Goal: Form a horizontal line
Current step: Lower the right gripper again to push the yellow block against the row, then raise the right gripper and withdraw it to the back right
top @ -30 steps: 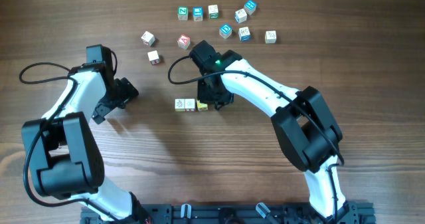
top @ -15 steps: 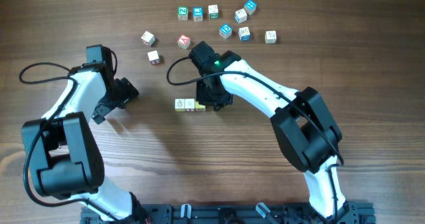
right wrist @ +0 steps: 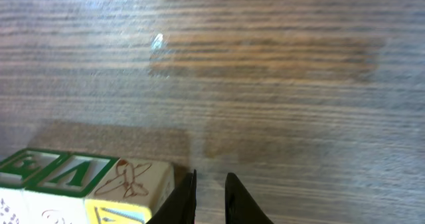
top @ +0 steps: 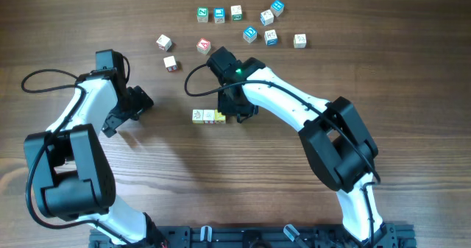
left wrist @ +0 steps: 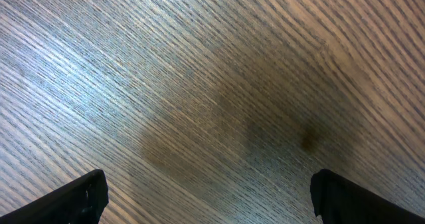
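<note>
Horizontal line [top: 209, 116]: R end effector [right wrist: 210, 199] beside it, nearly clenched, empty; L end effector [left wrist: 207, 196] released.

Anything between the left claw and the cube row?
Nothing visible. Only bare table lies between the open left claw and the row of three cubes; the right claw sits at the row's far, right end.

The desk [left wrist: 212, 84] is seen to be brown wood with a fine streaky grain, smooth and lightly sheened where light is caught ahead of the right jaws. The row of cubes [right wrist: 86, 181] just left of those jaws is made of pale wood, with matt printed faces and green painted borders. The arm shells [top: 283, 101] are finished in glossy white plastic, the joints [top: 338, 141] in matt black.
</note>
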Action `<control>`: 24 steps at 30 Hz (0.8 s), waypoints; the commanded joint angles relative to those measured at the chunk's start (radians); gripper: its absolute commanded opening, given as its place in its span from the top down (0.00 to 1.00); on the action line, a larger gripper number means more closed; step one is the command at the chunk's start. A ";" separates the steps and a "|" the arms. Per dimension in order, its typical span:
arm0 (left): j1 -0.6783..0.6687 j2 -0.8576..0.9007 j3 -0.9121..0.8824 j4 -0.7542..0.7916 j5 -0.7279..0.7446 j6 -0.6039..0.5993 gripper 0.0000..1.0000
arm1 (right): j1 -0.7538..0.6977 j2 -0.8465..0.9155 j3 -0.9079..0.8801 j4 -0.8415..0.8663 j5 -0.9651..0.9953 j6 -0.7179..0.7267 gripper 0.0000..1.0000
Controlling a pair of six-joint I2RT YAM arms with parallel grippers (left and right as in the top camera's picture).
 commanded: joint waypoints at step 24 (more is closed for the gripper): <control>0.005 0.010 0.000 0.000 0.005 -0.014 0.00 | -0.080 -0.004 -0.010 0.108 0.110 0.003 0.96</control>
